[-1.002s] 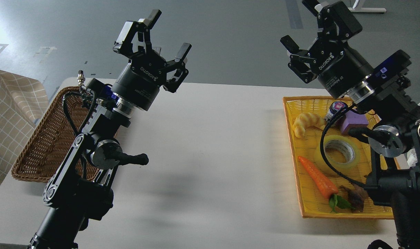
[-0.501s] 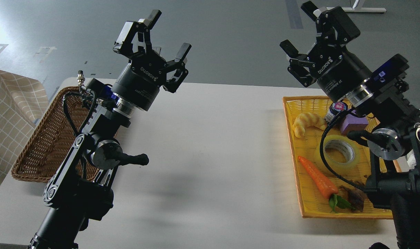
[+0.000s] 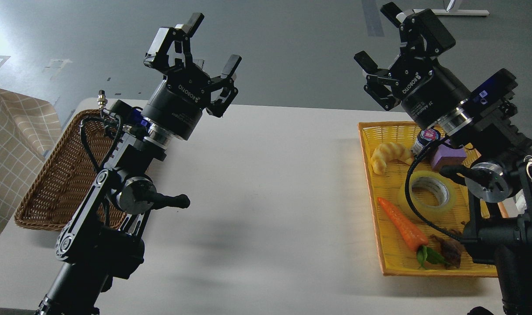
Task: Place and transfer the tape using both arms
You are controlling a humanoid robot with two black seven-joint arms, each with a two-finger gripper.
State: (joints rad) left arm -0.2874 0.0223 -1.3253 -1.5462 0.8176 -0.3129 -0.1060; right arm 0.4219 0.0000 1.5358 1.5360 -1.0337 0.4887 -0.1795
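The tape [image 3: 428,193], a yellowish translucent roll with a grey-white core, lies flat in the yellow tray [image 3: 386,262] at the right, partly behind a black cable of my right arm. My right gripper [image 3: 377,33] is open and empty, raised high above the tray's far end. My left gripper [image 3: 213,41] is open and empty, raised above the table's far left, beside the brown wicker basket [image 3: 51,183].
In the yellow tray lie a croissant toy [image 3: 386,155], a small jar [image 3: 424,139], a purple block [image 3: 445,155], a carrot toy [image 3: 401,225] and a dark object [image 3: 452,251]. The white table [image 3: 270,197] spans the middle. A checked cloth [image 3: 12,135] hangs at the left.
My right arm has shifted slightly left and down since a second ago, then held still. My left arm has barely moved. Both grippers stay open.
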